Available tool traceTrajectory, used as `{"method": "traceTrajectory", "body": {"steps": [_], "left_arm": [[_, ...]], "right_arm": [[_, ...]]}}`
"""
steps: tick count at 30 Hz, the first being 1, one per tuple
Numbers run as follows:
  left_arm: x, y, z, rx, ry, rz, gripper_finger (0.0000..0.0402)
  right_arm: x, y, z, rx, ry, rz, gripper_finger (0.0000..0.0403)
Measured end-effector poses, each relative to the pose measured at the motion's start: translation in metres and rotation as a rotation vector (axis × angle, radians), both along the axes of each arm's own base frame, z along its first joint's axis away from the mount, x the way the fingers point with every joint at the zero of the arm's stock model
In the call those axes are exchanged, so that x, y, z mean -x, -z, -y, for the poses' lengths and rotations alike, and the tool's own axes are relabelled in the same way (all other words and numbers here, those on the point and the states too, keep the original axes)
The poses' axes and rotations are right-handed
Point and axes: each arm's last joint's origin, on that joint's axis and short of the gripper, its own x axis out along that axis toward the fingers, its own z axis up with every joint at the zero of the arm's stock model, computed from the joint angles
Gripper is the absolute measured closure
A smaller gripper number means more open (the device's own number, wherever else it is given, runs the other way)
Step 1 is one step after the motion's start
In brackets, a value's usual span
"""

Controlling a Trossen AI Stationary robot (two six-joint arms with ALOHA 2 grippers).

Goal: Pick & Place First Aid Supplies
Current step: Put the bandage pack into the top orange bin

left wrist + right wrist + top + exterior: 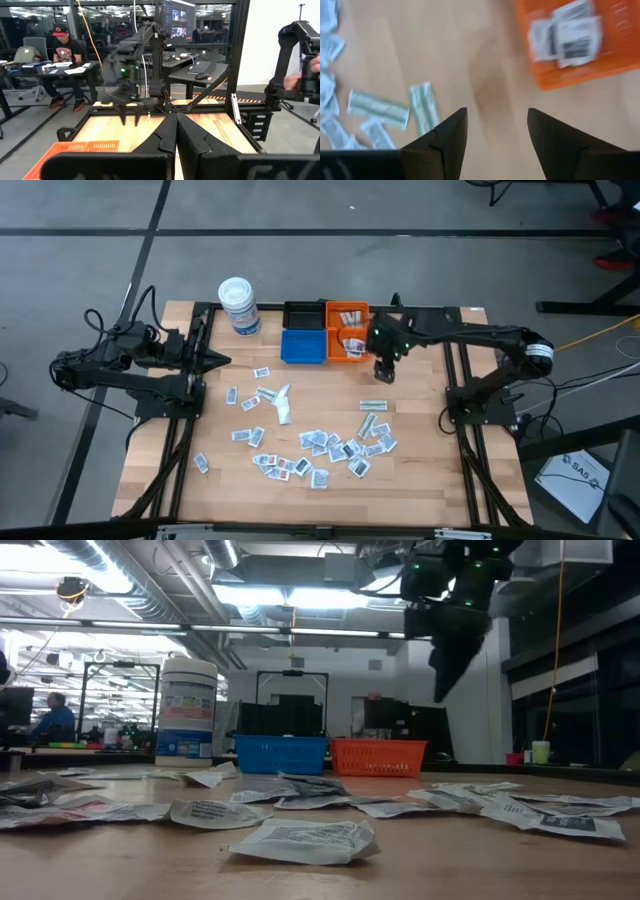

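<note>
— High view first: right gripper beside the orange mesh plastic bin, fingers half open and empty, hanging over bare light wooden table. Small flat white and grey first aid sachets scattered near the middle, some already in the orange bin.

— And the left gripper?

— Parked at the left edge, fingers pressed together, nothing held.

— Risks?

— Probably pinching two overlapping sachets at once in the dense cluster. Could also slide a flat packet along the wood instead of lifting it.

— Anything nearer?

— Two pale green strips just below the right fingers; thin, likely to slip out. Blue plastic bin adjoins the orange one, so misdrops possible.
</note>
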Motion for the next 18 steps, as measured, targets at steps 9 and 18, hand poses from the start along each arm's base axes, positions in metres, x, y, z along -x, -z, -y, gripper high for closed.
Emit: {"method": "traceTrajectory", "body": {"steps": [9, 18], "left_arm": [[0.000, 0.000, 0.000, 0.000, 0.000, 0.000, 0.0398], [0.000, 0.000, 0.000, -0.001, 0.000, 0.000, 0.0398]], "right_arm": [[0.014, 0.031, -0.051, -0.030, -0.128, -0.045, 0.0196], [0.021, 0.067, -0.078, -0.050, -0.185, -0.044, 0.0196]]}}
